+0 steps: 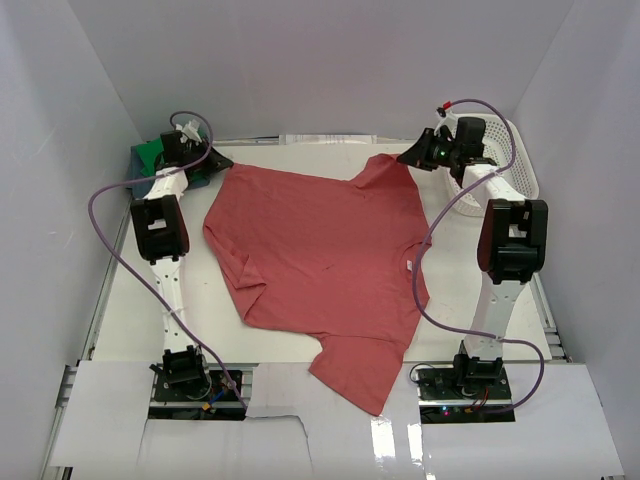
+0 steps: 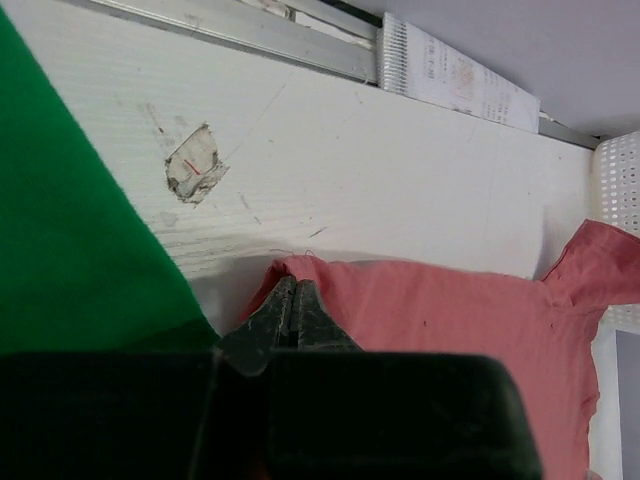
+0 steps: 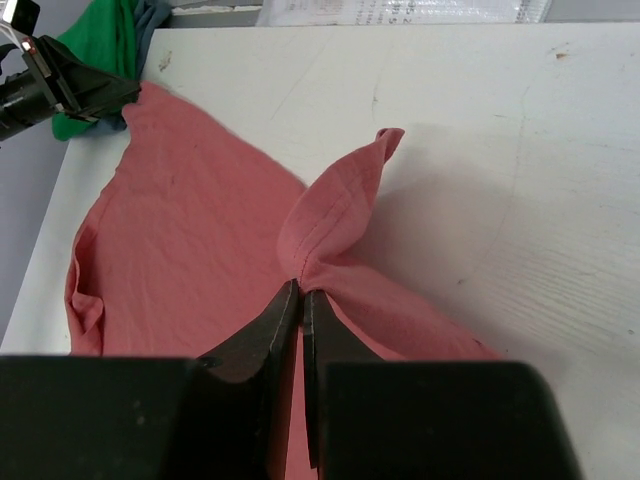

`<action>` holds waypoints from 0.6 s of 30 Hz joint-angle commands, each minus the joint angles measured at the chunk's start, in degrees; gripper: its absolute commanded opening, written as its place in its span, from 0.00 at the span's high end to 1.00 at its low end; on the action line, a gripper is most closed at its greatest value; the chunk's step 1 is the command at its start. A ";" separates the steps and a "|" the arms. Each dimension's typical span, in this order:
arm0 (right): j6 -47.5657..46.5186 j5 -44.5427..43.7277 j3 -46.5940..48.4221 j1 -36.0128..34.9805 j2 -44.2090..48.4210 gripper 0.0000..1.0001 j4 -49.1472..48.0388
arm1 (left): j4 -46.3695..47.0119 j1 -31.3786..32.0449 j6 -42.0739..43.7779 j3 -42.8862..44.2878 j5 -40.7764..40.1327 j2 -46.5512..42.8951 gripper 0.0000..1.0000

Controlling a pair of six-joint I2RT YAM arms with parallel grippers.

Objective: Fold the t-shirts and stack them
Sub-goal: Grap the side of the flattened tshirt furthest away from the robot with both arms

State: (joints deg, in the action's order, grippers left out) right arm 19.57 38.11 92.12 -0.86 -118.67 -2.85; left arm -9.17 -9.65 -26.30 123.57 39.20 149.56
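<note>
Plain brick-red t-shirt [image 1: 320, 260], green t-shirt [image 2: 70, 220]

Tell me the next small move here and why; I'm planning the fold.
Probably raise both together and draw the red t-shirt toward the far side: the left end effector and right end effector each pinch its far edge, shut, while its near end trails to the table's near edge.

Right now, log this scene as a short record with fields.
red shirt: spread across the table
left end effector: shut on the red shirt's far left corner
right end effector: shut on its far right corner, cloth puckered there
green shirt: far left corner of the table
basket: far right, beside the right arm
</note>
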 commanded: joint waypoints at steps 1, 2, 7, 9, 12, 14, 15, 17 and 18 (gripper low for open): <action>-1.20 1.71 -0.97 -0.10 5.11 0.92 -1.01 | 2.14 -0.46 1.26 -0.52 1.41 -7.70 1.00; -1.20 1.79 -1.67 -0.10 5.47 0.92 -1.10 | 2.22 -0.37 1.34 -0.61 1.23 -7.87 1.00; -1.12 2.15 -3.96 -0.10 7.84 0.92 -1.80 | 2.66 -0.46 1.61 -2.19 1.14 -9.37 1.00; -1.12 2.32 -5.10 -0.10 8.81 0.92 -1.89 | 3.28 -0.46 1.61 -3.24 1.05 -10.07 1.00; -1.20 2.50 -6.42 -0.10 10.04 0.92 -1.72 | 3.90 -0.46 1.70 -4.82 1.40 -11.21 1.00; -1.20 2.67 -7.12 -0.10 10.91 0.92 -1.46 | 4.42 -0.46 1.78 -6.66 1.41 -12.44 1.00; -1.12 2.85 -7.65 -0.19 11.35 0.92 -1.45 | 4.86 -0.46 1.70 -7.63 1.32 -12.97 1.00; -1.12 2.76 -9.49 -0.19 12.93 0.92 -1.80 | 5.74 -0.37 1.87 -10.17 0.79 -14.72 1.00; -1.12 2.67 -10.19 -0.10 13.37 0.92 -1.89 | 5.92 -0.37 1.87 -10.80 0.62 -15.25 1.00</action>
State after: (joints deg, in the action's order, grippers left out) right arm 19.05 39.44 83.31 -0.86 -109.75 -3.01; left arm -5.56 -9.65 -25.45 114.52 39.42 142.19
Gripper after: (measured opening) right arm 0.084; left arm 0.019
